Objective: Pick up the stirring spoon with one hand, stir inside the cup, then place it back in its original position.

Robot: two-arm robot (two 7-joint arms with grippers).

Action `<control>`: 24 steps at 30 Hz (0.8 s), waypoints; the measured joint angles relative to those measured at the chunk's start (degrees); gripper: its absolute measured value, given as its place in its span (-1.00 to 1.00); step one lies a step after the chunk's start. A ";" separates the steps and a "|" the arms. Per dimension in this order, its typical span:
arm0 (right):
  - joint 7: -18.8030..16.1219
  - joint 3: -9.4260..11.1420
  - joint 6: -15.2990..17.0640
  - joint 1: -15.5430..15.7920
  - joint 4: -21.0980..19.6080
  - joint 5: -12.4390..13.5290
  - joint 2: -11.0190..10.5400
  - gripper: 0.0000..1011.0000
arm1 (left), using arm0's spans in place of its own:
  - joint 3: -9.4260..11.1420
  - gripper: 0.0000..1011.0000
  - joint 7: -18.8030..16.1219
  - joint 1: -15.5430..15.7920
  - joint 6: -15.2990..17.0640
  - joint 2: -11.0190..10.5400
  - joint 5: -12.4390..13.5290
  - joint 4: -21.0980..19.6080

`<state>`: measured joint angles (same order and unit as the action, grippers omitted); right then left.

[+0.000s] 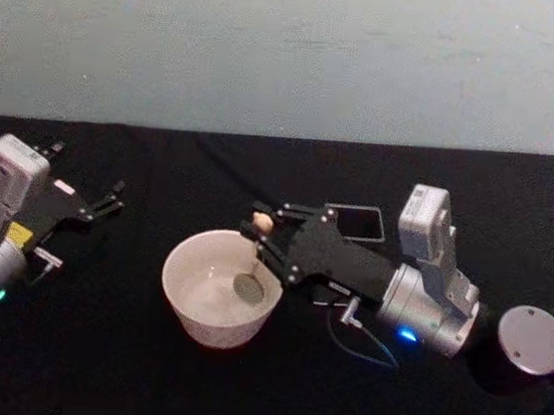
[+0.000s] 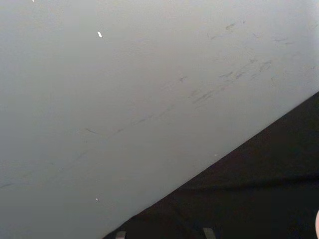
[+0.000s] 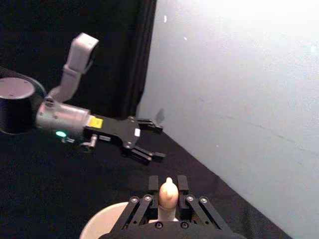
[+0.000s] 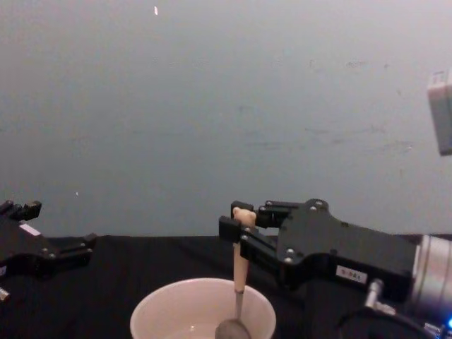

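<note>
The slim stirring spoon (image 4: 239, 275), with its beige bear-head handle and small dark metal bowl, is held upright by the black right tool (image 1: 268, 238). The tool's fingers are closed tight on the handle, just below the bear head. The spoon's bowl is down inside the wide round cream-white cup (image 1: 185, 312), low near the bottom, on the side toward the right tool. The cup is set near the middle of the black tabletop (image 1: 162, 164).

So the pick-up is judged to be done, and the stirring looks like the step in hand. How much stirring has been done cannot be told. The putting back is left to do. The tall dark grey square holder (image 1: 383, 226), where the spoon is to be put back, is seen just behind the right tool, toward the far edge of the tabletop.

The black left tool (image 1: 107, 203) is parked near the left edge of the tabletop, well apart from the cup. Its fingers are spread open and nothing is held in them.
</note>
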<state>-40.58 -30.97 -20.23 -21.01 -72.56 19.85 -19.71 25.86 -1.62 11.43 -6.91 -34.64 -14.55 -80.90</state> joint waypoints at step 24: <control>1.24 -2.59 0.72 -1.43 2.13 -0.52 3.27 -0.58 | 0.00 0.98 0.00 0.00 0.00 0.00 0.00 0.00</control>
<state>-39.33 -33.56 -19.51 -22.44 -70.43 19.33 -16.44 25.86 -1.62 11.43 -6.91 -34.65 -14.55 -80.90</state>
